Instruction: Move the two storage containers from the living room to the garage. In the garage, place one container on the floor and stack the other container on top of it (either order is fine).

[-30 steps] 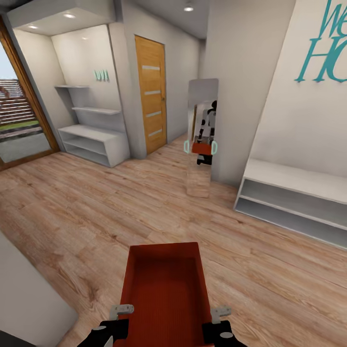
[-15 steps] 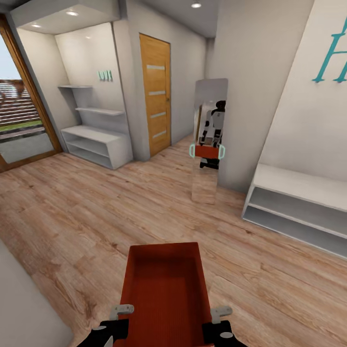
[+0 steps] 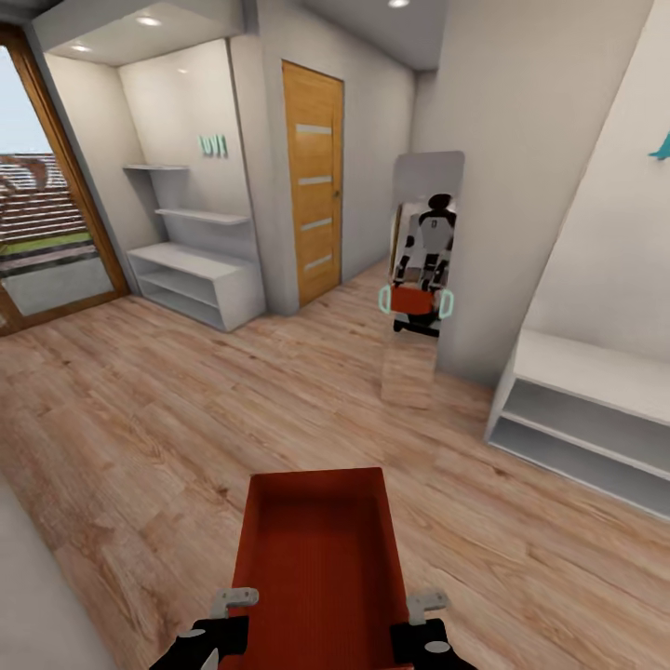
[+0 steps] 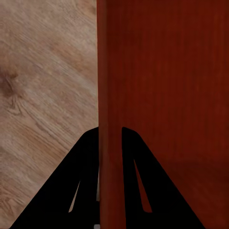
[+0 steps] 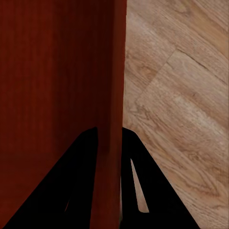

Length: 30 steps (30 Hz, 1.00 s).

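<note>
Task status: in transit, judged early; one orange-red storage container (image 3: 319,558) carried over light wood plank floor (image 3: 140,419), garage and concrete not reached, stacking outstanding. Left hand (image 4: 110,138) pinching one long wall; right hand (image 5: 109,138) pinching the opposite wall; container held between both, open top up

Both arms are out front, low and level. The left gripper (image 3: 234,600) is clamped on the bin's (image 3: 319,549) left wall, and the right gripper (image 3: 423,605) pinches the right wall.
</note>
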Tool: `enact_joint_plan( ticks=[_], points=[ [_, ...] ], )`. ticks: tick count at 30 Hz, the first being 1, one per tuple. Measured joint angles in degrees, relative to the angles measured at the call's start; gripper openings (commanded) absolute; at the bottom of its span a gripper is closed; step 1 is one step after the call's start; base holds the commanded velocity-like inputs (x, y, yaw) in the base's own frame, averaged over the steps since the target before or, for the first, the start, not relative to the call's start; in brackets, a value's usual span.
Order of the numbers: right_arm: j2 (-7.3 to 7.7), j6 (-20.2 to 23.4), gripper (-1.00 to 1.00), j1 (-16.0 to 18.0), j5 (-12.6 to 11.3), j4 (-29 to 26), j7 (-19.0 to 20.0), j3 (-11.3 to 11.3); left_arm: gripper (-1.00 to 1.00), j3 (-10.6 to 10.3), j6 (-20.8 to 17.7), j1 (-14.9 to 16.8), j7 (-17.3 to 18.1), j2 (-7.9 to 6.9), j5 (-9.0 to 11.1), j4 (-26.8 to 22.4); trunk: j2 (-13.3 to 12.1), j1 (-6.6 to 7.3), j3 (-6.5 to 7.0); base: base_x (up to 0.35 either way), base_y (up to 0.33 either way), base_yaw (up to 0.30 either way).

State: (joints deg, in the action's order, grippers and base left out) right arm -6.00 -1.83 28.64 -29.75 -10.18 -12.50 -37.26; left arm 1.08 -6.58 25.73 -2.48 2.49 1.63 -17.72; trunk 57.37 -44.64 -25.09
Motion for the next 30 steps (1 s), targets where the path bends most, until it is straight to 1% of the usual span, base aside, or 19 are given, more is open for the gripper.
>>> enact_joint_plan(
  ticks=[6, 8, 20, 30],
  points=[
    [0.0, 0.0, -1.0, -0.01, 0.01, 0.0, 0.01, 0.02, -1.0, -0.01, 0.0, 0.0, 0.0, 0.0, 0.0, 0.0, 0.0, 0.0, 0.0, 0.325, 0.0, 0.263],
    [0.02, 0.0, -1.0, -0.01, 0.0, -0.04, 0.0, 0.01, -1.0, -0.01, 0.0, 0.0, 0.0, 0.0, 0.0, -0.02, 0.0, 0.0, 0.0, 0.325, 0.0, 0.143],
    [0.06, 0.06, -1.0, -0.02, 0.07, -0.17, -0.02, 0.06, -1.0, 0.01, 0.01, 0.01, -0.01, 0.02, 0.0, -0.05, 0.0, 0.0, 0.0, 0.325, 0.0, 0.027],
    [0.02, 0.0, -1.0, 0.0, 0.03, -0.08, -0.01, 0.03, -1.0, 0.0, 0.0, 0.0, 0.0, 0.0, 0.01, -0.08, 0.0, 0.0, 0.0, 0.325, 0.0, 0.247]
  ],
)
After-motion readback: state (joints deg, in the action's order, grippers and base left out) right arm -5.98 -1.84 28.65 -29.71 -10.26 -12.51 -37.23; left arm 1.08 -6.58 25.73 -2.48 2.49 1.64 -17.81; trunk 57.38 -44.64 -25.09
